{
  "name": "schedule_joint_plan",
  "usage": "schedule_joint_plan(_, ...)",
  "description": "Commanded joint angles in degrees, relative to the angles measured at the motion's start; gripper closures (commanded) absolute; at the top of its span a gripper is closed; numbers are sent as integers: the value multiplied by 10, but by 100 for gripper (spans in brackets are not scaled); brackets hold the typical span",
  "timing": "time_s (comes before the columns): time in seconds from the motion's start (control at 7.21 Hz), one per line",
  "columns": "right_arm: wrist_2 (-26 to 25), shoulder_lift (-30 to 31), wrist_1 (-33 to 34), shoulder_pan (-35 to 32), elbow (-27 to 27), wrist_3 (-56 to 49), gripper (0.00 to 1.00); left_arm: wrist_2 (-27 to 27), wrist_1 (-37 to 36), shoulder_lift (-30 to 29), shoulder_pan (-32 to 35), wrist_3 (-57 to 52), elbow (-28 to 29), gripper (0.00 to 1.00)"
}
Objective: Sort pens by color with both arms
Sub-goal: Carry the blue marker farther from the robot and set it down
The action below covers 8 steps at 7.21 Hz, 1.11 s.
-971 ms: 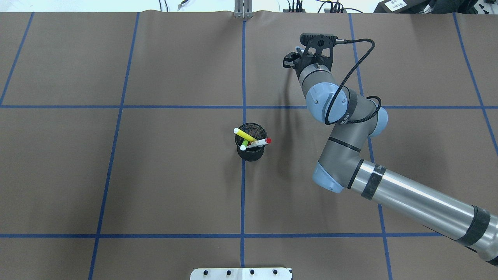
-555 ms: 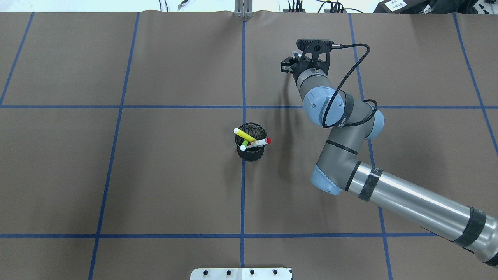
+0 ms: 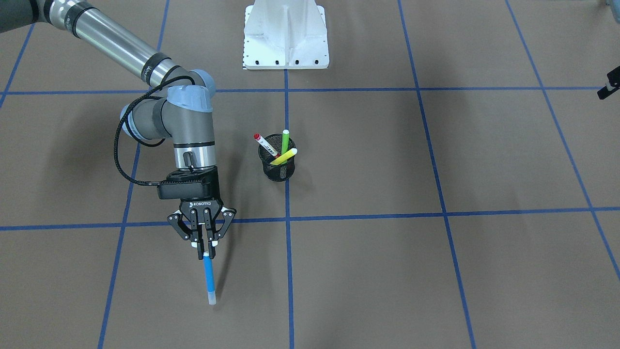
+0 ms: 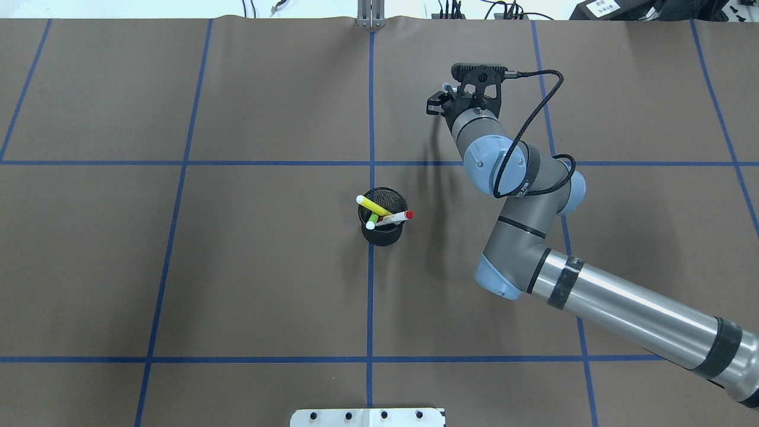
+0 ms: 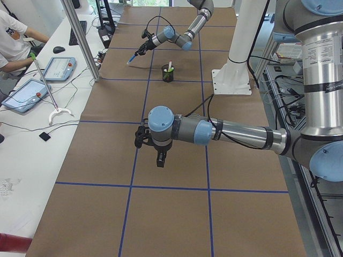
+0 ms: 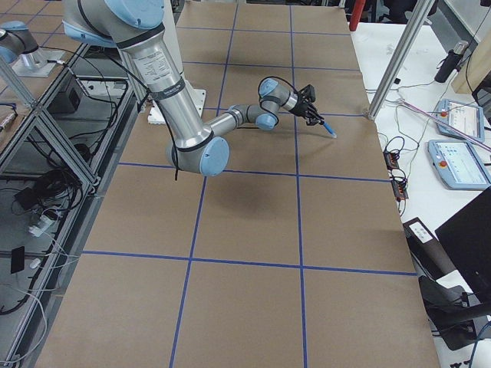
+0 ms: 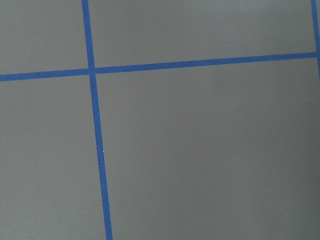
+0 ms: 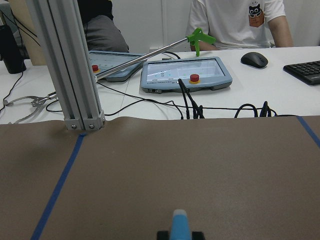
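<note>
My right gripper [image 3: 203,245] is shut on the top end of the blue pen [image 3: 209,274]. The pen hangs down with its white tip at or just above the brown table, left of the cup in the front-facing view. The blue pen also shows in the right wrist view [image 8: 180,226]. The black wire-mesh cup [image 3: 277,167] stands mid-table and holds the red-capped white pen [image 3: 265,145], the lime green pen [image 3: 285,141] and the yellow pen [image 3: 286,156]. My left gripper [image 5: 142,136] shows only in the exterior left view, over bare table; it is open.
The white pedestal base [image 3: 286,34] stands at the robot's edge of the table. An aluminium post [image 8: 70,65] rises at the far edge. Beyond it are teach pendants [image 8: 186,75], cables and seated operators. Blue tape lines [image 4: 370,118] grid the brown table.
In the overhead view my right wrist has shifted slightly left and a little toward the robot. The cup and its three pens have not moved.
</note>
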<state>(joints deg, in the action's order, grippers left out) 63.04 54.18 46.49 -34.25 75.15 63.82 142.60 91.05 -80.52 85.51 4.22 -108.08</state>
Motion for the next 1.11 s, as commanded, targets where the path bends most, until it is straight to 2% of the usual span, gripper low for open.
schedule_joint_plan(0.0, 1, 5, -1, 2, 0, 0, 72, 0, 0, 0, 0, 0, 0, 0)
schedule_joint_plan(0.14, 0, 9, -1, 2, 3, -2, 2, 0, 0, -1, 0, 0, 1, 0)
schedule_joint_plan(0.42, 1, 8, -1, 2, 10, 0, 0, 13, 0, -1, -1, 0, 1, 0)
schedule_joint_plan(0.55, 21, 9, 0, 1, 22, -1, 0, 15, 0, -2, -1, 1, -6, 0)
schedule_joint_plan(0.69, 82, 9, 3, -12, 41, 2, 0, 15, 3, -15, -1, 55, -20, 0)
schedule_joint_plan(0.83, 119, 19, 5, -28, 61, 6, 0, 15, 38, -32, -2, 135, -20, 0)
schedule_joint_plan(0.97, 173, 40, 9, -52, 88, 19, 0, 12, 82, -37, -36, 217, -24, 0)
